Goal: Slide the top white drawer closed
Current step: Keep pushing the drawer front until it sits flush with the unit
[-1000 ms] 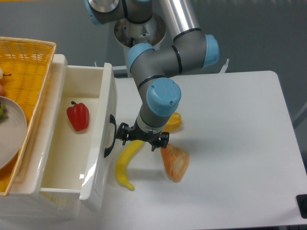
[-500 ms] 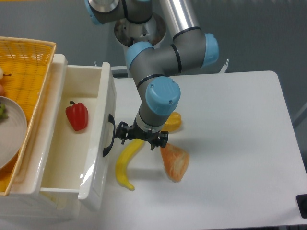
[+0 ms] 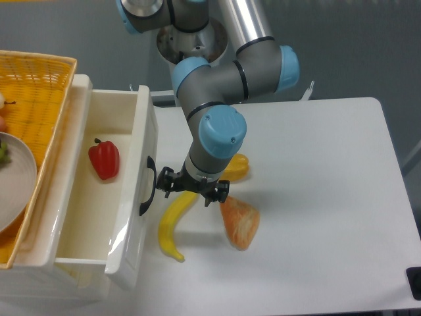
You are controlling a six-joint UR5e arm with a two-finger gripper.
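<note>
Gripper [image 3: 193, 189] sits mid-frame, fingers spread and holding nothing, its left tip right at the black handle [image 3: 147, 186] of the drawer [image 3: 125, 197], which is wide open at left with a red pepper [image 3: 104, 158] inside. Danger: push off-centre and the drawer could skew and jam. The banana [image 3: 173, 222] lies well below, out of the gripper's way.

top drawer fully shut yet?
No, the top white drawer stands pulled out, its inside and a red pepper in plain view.

The arm [image 3: 217, 131] hides part of the yellow fruit [image 3: 238, 167]; the plate [image 3: 16, 187] runs off frame.
</note>
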